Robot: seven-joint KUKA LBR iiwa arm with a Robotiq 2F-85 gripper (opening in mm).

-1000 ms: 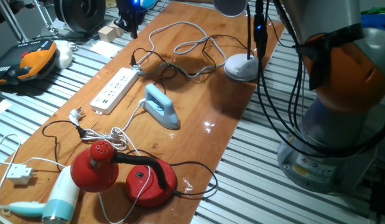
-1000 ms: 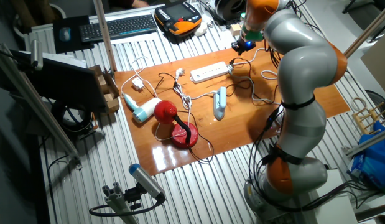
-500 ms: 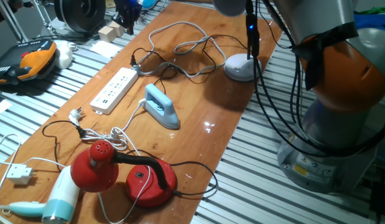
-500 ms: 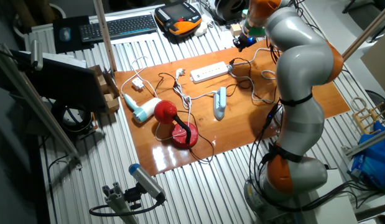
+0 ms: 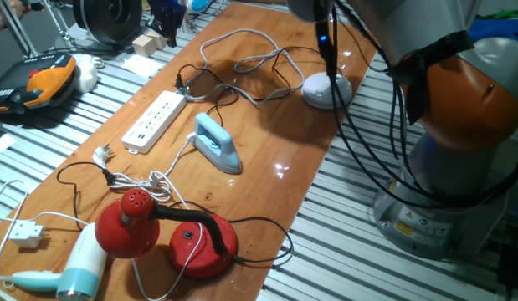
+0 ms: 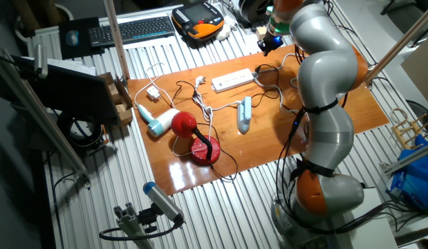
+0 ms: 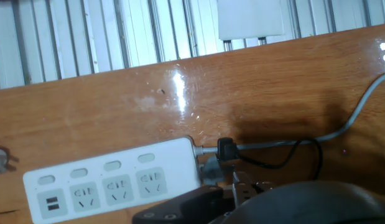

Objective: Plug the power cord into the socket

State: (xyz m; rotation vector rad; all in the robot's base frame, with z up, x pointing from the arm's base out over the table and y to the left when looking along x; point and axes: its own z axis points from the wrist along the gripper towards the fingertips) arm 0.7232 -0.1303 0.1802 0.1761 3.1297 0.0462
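1. Here, closest in my hand view, dark parts of my own hand fill the bottom edge; I cannot tell whether my fingers are spread or pressed together, and no view shows me gripping anything.
2. Just beyond, the socket lies flat on the counter, its row of outlets facing up, its right end touching the lower middle of my view.
3. At that right end lies the small black plug of the power cord, beside the strip's end where its grey lead comes out; the thin black cord loops away to the right over the wood.
4. A pale grey cable curves off toward the right edge.
5. Past the strip the wood is bare up to the counter's far edge, where ribbed metal slats begin and a white block sits.
6. In one fixed view my hand hangs above the counter's far corner, beyond the end of the socket, with the plug near it on the wood.
7. Nearer along the counter sit a light-blue iron just right of the strip, then a red lamp and a hair dryer; bare wood lies between the iron and the counter's right edge.
8. In the other fixed view my hand is over the back edge, behind the socket.
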